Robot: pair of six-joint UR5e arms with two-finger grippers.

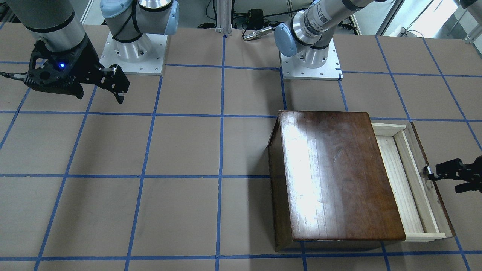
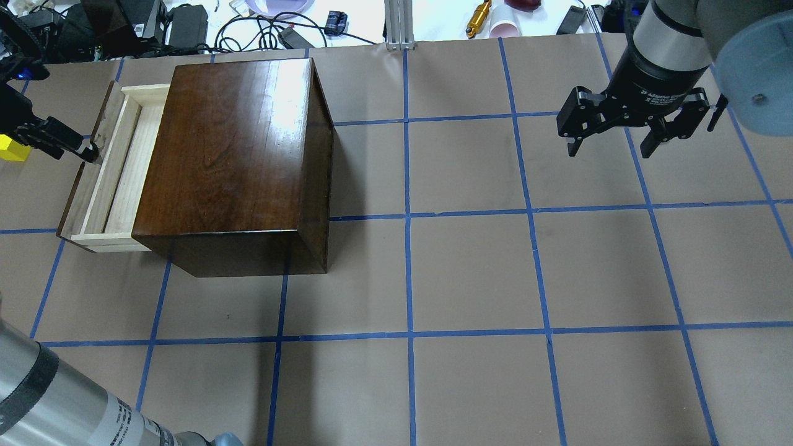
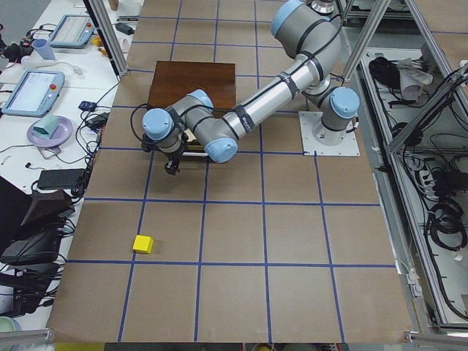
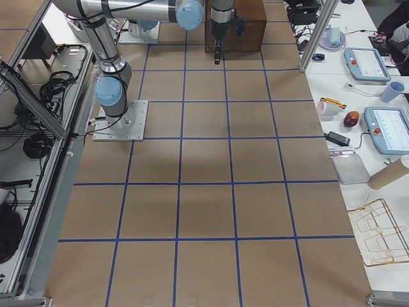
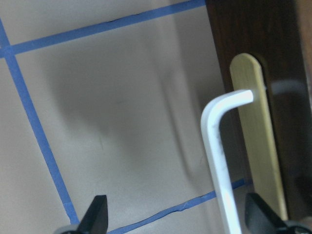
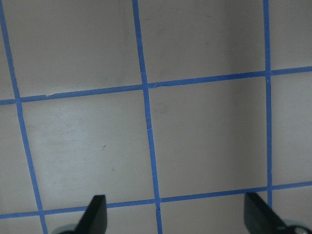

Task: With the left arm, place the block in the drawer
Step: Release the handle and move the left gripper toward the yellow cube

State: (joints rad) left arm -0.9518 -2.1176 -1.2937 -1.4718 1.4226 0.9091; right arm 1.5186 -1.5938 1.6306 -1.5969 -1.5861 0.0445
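The yellow block (image 2: 11,149) lies on the table at the far left, beyond the drawer's front; it also shows in the exterior left view (image 3: 142,243). The drawer (image 2: 118,167) is pulled partway out of the dark wooden box (image 2: 235,155), and its pale tray (image 1: 399,180) holds nothing. My left gripper (image 2: 80,152) is open, one fingertip at the drawer's metal handle (image 5: 219,146), empty. It also shows at the right edge of the front view (image 1: 444,180). My right gripper (image 2: 610,148) is open and empty, hanging above the table far from the box.
The table is brown paper with a blue tape grid (image 2: 409,217). Cables, a yellow tool and a cup (image 2: 505,28) lie past the far edge. The arm bases (image 1: 131,52) stand at the robot's side.
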